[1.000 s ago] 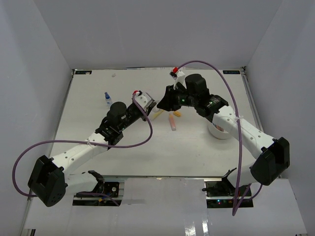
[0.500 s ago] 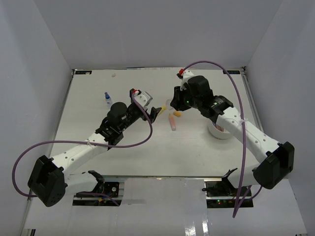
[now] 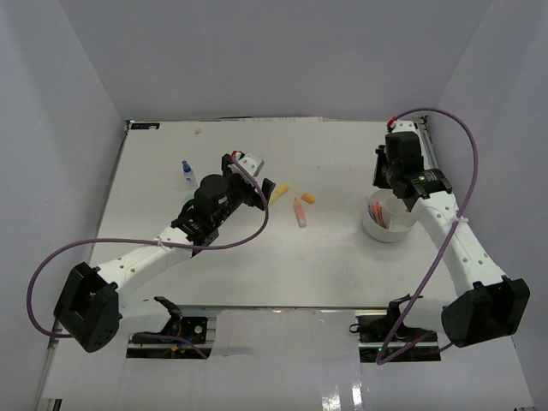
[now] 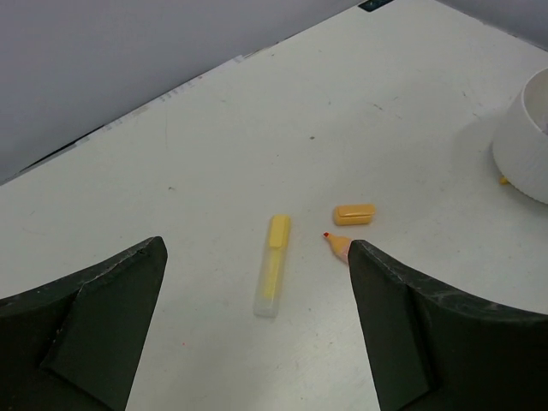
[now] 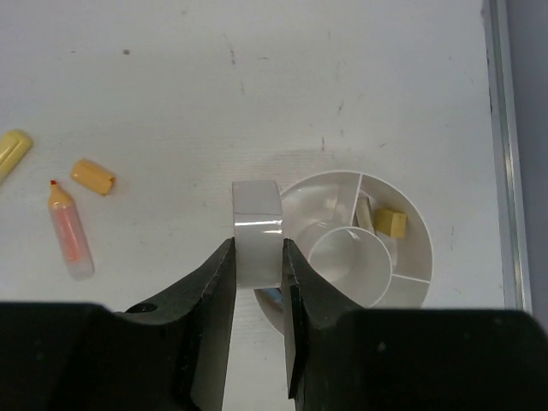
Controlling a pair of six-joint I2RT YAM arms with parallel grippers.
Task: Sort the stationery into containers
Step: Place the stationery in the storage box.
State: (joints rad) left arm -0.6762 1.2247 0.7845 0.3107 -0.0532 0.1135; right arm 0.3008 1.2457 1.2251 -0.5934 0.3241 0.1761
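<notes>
My right gripper (image 5: 258, 244) is shut on a clear tape ring (image 5: 256, 214), held on edge above the left rim of the round white tub (image 5: 417, 283). The tub's dividers show, with a yellow eraser (image 5: 392, 222) in one compartment. In the top view the right gripper (image 3: 387, 178) hangs just behind the tub (image 3: 390, 231). My left gripper (image 4: 257, 248) stands open above the table, nothing between its fingers. A yellow marker (image 4: 273, 265) lies just ahead of it. An orange cap (image 4: 354, 214) and an uncapped orange marker (image 3: 300, 212) lie to its right.
A small blue-capped bottle (image 3: 187, 174) stands at the back left of the table. Pens stick up inside the tub's left compartment (image 3: 375, 210). The white walls close in the table on three sides.
The right arm has swung from the table's middle to the right, over the tub, carrying the tape ring. The left gripper has opened and stayed near the yellow marker.
</notes>
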